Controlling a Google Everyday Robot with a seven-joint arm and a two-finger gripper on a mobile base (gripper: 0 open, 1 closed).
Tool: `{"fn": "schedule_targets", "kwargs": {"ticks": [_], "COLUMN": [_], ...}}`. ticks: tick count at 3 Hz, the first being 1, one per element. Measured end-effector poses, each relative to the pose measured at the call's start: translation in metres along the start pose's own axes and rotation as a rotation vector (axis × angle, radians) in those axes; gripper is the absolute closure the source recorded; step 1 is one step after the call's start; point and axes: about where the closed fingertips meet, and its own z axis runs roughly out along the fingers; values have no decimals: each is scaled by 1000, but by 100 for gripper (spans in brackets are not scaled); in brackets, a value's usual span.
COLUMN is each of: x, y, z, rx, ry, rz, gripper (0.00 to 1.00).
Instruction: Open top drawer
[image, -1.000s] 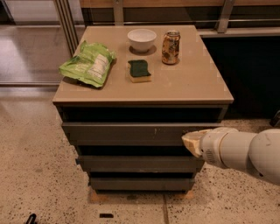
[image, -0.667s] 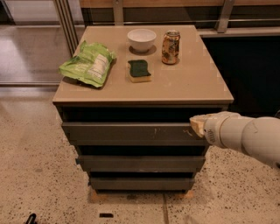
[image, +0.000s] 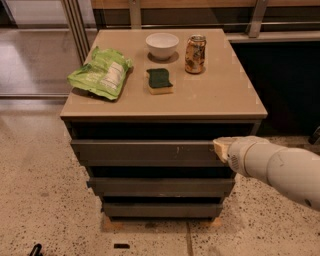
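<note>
The top drawer (image: 145, 151) is a wide dark grey handleless front with small pale scratches right of centre. It sits just under the tan cabinet top (image: 210, 95), with a dark gap above it. My gripper (image: 220, 148) comes in from the right on a white arm and sits against the drawer's right end, near its top edge.
On the cabinet top lie a green snack bag (image: 102, 73), a white bowl (image: 162, 45), a green and yellow sponge (image: 159, 80) and a drink can (image: 195, 53). Two more grey drawer fronts (image: 160, 186) sit below. Speckled floor surrounds the cabinet; a dark wall stands right.
My arm has moved a short way, about level, to the top drawer's right end near its top edge.
</note>
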Motion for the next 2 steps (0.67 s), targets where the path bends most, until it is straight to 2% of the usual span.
{"fn": "schedule_targets", "kwargs": {"ticks": [1, 2], "x": [-6, -13], "y": [-11, -25], "z": [14, 31], "rx": [66, 120], "ry": [-82, -137], "rz": [45, 80], "gripper": [100, 100]}}
